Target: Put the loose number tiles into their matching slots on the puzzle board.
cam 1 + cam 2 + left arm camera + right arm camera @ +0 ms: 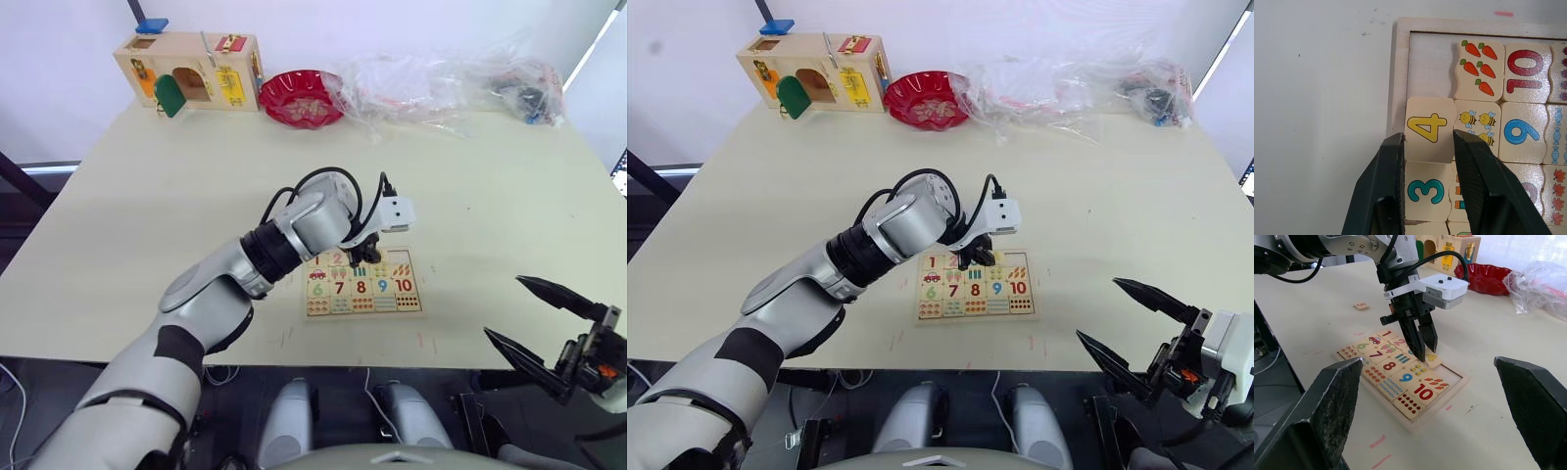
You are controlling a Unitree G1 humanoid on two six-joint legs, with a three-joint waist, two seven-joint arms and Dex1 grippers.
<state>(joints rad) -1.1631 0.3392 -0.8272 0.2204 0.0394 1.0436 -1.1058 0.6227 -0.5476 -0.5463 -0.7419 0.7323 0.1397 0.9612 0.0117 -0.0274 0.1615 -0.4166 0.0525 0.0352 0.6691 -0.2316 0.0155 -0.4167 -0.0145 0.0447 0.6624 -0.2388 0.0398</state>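
The puzzle board lies on the table near its front edge. My left gripper points down over the board's upper row, shut on the tile with a yellow 4. That tile sits beside the 3 tile, next to the bees picture. One slot at the row's end, beside the carrots, is bare wood. Another loose tile lies on the table beyond the board. My right gripper hangs open off the table's front right, well away from the board.
A wooden box with coloured doors stands at the back left, with a red bowl beside it. Crumpled clear plastic bags spread along the back right. Bare tabletop surrounds the board.
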